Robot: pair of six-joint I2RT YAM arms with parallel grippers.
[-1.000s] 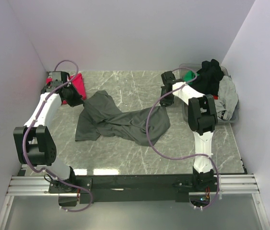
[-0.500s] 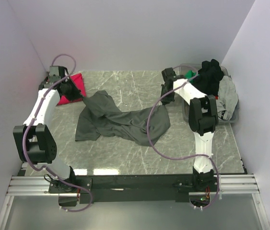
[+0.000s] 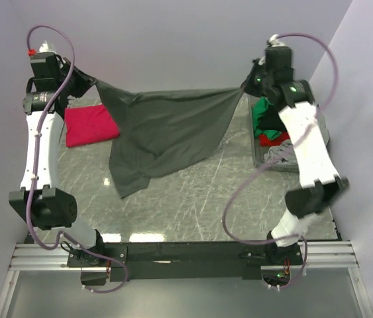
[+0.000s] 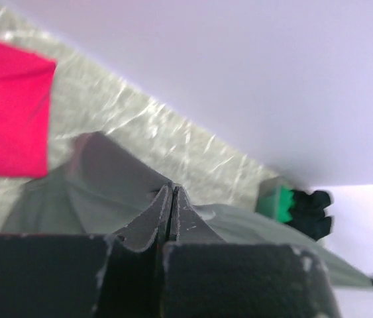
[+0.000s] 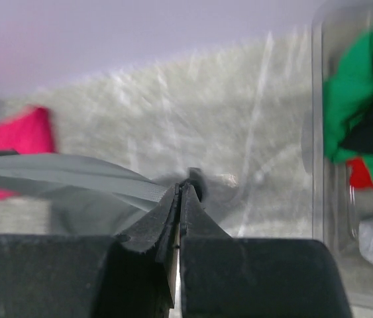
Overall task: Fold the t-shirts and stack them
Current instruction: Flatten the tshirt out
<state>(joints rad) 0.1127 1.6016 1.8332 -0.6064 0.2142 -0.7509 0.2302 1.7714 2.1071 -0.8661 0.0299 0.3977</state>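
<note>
A dark charcoal-grey t-shirt (image 3: 166, 129) hangs stretched in the air between both arms, its lower part drooping to the table. My left gripper (image 3: 93, 83) is shut on its left top corner, high at the back left. My right gripper (image 3: 244, 88) is shut on its right top corner, high at the back right. In the left wrist view the grey t-shirt (image 4: 106, 182) spreads out from the shut left gripper (image 4: 171, 188). The right wrist view shows the grey cloth (image 5: 73, 173) pinched at the right gripper (image 5: 185, 185). A folded magenta-red t-shirt (image 3: 90, 124) lies flat at the back left.
A clear plastic tub (image 3: 266, 158) at the back right holds green (image 3: 263, 114), red and light grey shirts. Walls close in on the left, back and right. The marble table (image 3: 199, 199) stretches in front of the hanging shirt.
Both arms rose from the table to near the back wall, lifting the grey t-shirt and stretching it out between them. The right gripper shut on its corner.
</note>
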